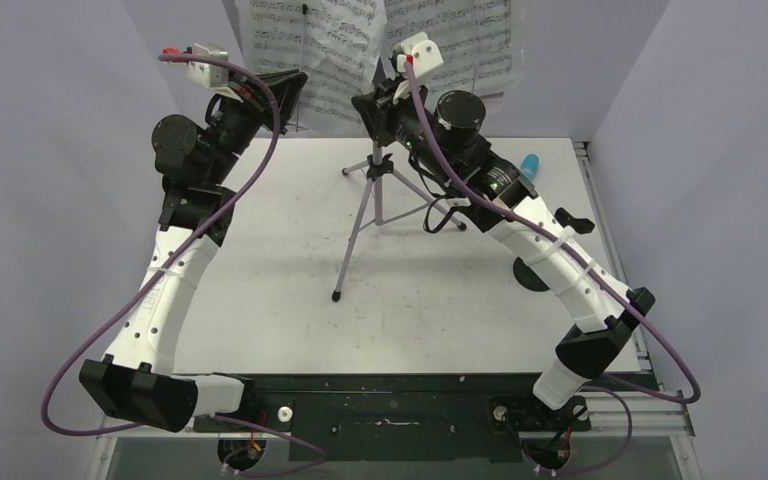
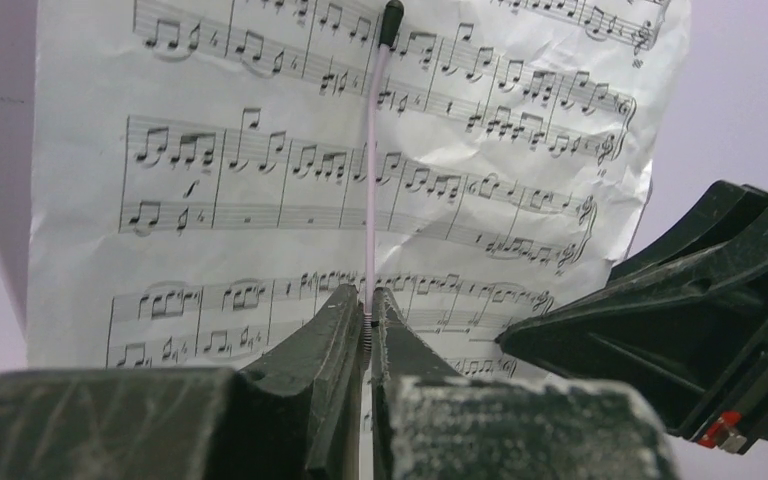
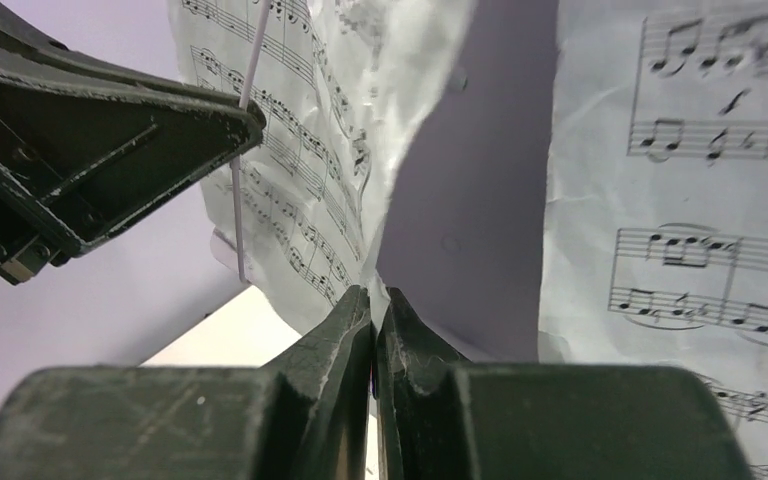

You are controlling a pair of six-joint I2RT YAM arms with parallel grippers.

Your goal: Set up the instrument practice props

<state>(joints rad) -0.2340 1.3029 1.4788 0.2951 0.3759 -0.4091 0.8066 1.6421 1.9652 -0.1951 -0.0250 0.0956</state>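
Standing at the table's [image 1: 280,300] far edge: stand [image 1: 375,195], pages [image 1: 310,40] on its desk. Left gripper [image 2: 370,315] clenched on the wire [image 2: 372,180], likely to pin a page. Right gripper [image 3: 373,305] clenched by a page's lower edge; what it pinches, unclear. Microphone [image 1: 530,163] lies right, unplaced.

Above the legs of the lilac music stand [image 1: 377,205], its desk was hidden behind the sheet-music pages [image 1: 310,40], and those pages ran off the top edge in all three views. Right of the stand, the turquoise microphone [image 1: 530,163] showed only a tip past the right arm [image 1: 560,260] (the rest lay behind it), and the black mic stand [image 1: 530,277] was largely covered by that arm too. Up at the stand's desk, the left gripper [image 2: 370,300] pinched a thin lilac wire [image 2: 370,220], its lower end showing below the fingers. Whether the right gripper [image 3: 373,300], pinched together beside the stand's page edge, caught any paper could not be told.
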